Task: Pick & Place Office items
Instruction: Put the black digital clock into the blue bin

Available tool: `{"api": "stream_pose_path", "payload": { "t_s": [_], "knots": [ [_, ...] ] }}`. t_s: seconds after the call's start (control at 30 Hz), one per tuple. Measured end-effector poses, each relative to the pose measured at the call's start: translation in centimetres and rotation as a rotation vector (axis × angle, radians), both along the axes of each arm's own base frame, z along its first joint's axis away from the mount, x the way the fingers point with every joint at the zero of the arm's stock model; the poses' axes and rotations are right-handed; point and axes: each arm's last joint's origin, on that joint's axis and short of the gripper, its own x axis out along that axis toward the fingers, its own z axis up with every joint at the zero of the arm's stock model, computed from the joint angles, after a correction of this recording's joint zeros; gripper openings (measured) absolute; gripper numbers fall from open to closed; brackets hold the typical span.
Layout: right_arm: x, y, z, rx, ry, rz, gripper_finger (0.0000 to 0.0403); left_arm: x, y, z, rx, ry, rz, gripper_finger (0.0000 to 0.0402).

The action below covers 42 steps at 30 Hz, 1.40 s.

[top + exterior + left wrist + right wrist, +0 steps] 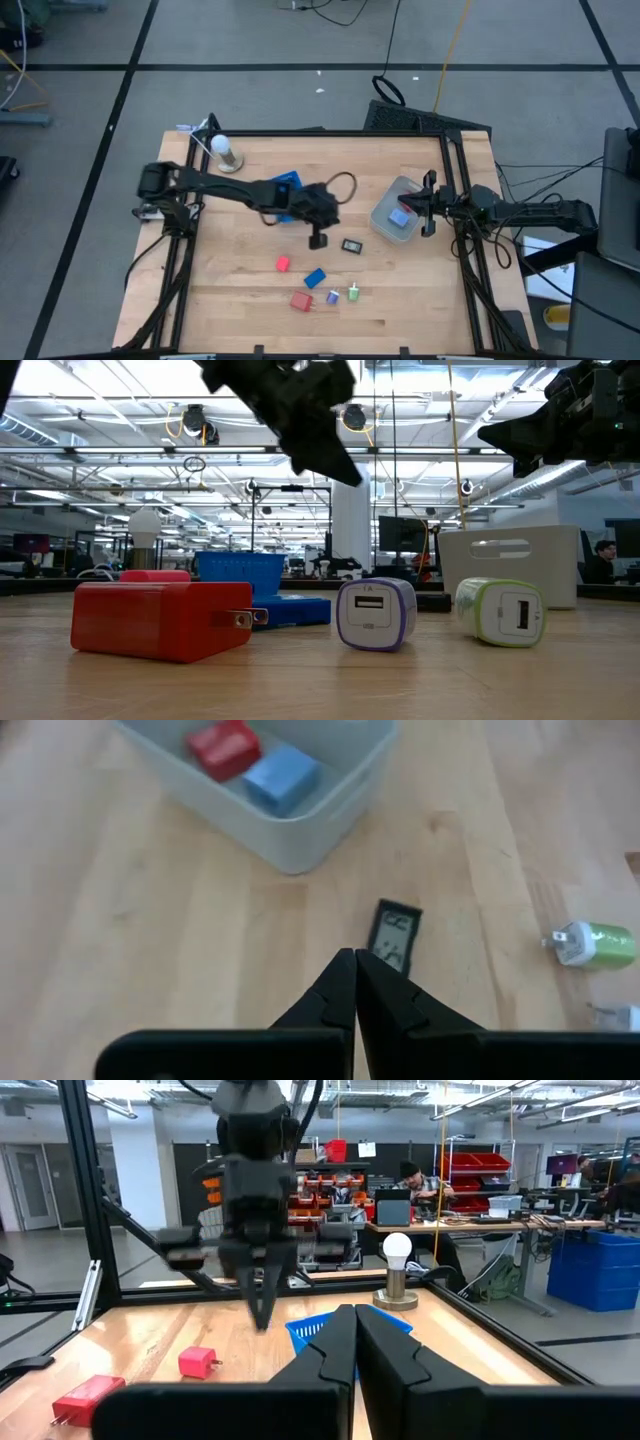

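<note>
Small office items lie on the wooden table: a red block [283,264], a blue block [316,278], a second red block [301,301], a purple bit [333,297], a green bit [354,293] and a flat black piece [351,245]. A red block [222,745] and a blue one [282,777] lie inside the grey bin [385,222]. My left gripper [318,242] hangs shut and empty above the table's middle, just short of the black piece [393,935]. My right gripper [412,206] waits shut at the right, over the bin.
A blue tray [287,184] lies partly under my left arm. A light bulb on a stand [225,152] is at the far left corner. Black frame rails [452,180] run along the table's sides. Bare wood spreads along the near edge.
</note>
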Motion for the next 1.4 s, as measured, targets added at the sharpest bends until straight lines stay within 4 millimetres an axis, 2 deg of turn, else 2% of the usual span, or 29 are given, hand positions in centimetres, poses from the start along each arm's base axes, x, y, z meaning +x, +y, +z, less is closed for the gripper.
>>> {"api": "stream_pose_path", "payload": {
  "t_s": [0.17,0.37,0.53,0.8,0.93,1.07,1.2,1.4],
  "knots": [
    [0.0,0.0,0.0,-0.004,0.002,0.002,0.0001,2.9,-0.5,-2.5,-0.017,0.065,-0.12,0.0017],
    [0.0,0.0,-0.1,-0.005,0.016,0.002,0.0001,5.4,-1.4,-4.5,-0.002,0.105,-0.179,0.0073],
    [0.1,0.0,-0.3,-0.004,0.033,0.002,0.0001,6.8,-2.0,-5.4,-0.015,0.107,-0.207,0.0153],
    [0.1,0.0,-0.3,-0.003,0.034,0.003,0.0001,7.0,-3.5,-6.5,0.055,0.118,-0.232,0.0306],
    [0.1,0.0,-0.3,-0.003,0.035,0.002,0.0001,7.1,-3.5,-6.9,0.058,0.13,-0.221,0.0354],
    [0.1,0.0,-0.3,-0.003,0.035,0.003,0.0001,7.3,-3.2,-8.6,0.059,0.17,-0.2,0.0372],
    [0.1,0.0,-0.3,-0.003,0.034,0.003,0.0001,7.5,-2.8,-10.2,0.081,0.202,-0.183,0.0372],
    [0.1,0.0,-0.3,-0.003,0.036,0.003,0.0001,7.6,-1.9,-10.7,0.049,0.214,-0.182,0.0349]
  ]
}}
